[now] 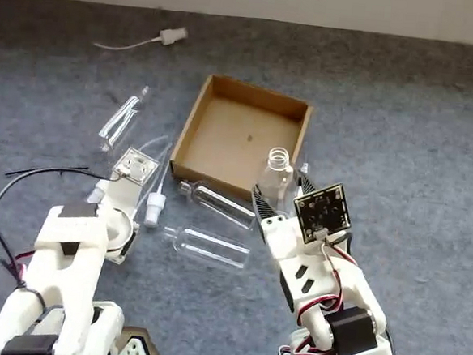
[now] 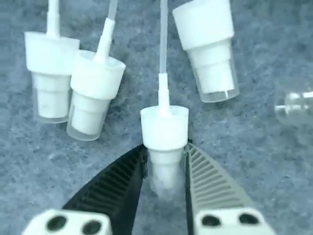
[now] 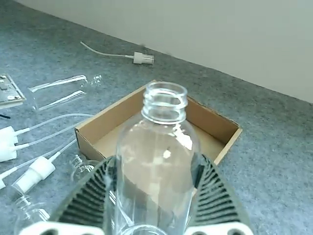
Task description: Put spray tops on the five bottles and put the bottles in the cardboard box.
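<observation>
My left gripper (image 2: 165, 152) is down at the grey mat, its jaws closed on the clear cap of a white spray top (image 2: 165, 128) whose tube points away from it. Three more spray tops lie beside it, such as one (image 2: 94, 93) and another (image 2: 208, 49). My right gripper (image 1: 280, 193) is shut on an upright clear bottle (image 3: 159, 156) with a bare neck, just in front of the cardboard box (image 1: 193, 126). Two bottles (image 1: 218, 202) (image 1: 207, 247) lie flat between the arms, and a third (image 1: 123, 121) lies left of the box.
A lone spray top (image 1: 172, 35) with its tube lies far back near the mat's edge. A black cable (image 1: 34, 175) loops at the left beside my left arm (image 1: 69, 247). The box (image 3: 222, 128) holds nothing.
</observation>
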You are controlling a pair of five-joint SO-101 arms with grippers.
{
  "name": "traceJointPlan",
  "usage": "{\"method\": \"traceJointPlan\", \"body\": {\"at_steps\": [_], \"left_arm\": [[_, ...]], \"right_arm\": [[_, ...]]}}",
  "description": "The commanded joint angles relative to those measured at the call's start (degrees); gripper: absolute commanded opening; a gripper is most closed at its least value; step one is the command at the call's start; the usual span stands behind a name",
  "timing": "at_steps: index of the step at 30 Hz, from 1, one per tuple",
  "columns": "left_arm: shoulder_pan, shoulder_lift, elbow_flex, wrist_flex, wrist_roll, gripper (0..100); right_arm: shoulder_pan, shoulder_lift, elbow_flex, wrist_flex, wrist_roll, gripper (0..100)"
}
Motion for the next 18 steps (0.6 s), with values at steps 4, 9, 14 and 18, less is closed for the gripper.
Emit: {"method": "traceJointPlan", "body": {"at_steps": [4, 9, 14, 18], "left_arm": [[0.0, -0.5, -1.6, -0.1, -0.4, 1], [-4.0, -0.5, -12.6, 12.4, -0.5, 0], [-9.1, -0.5, -28.7, 25.4, -4.0, 0], [-11.1, -0.5, -40.8, 34.0, -4.1, 0]], "right_arm": [[0.5, -0.7, -0.6, -1.1, -0.5, 0.4], [0.5, -0.7, -0.6, -1.1, -0.5, 0.4], [0.5, -0.7, -0.6, -1.1, -0.5, 0.4], [0.5, -0.7, -0.6, -1.2, -0.5, 0.4]]}}
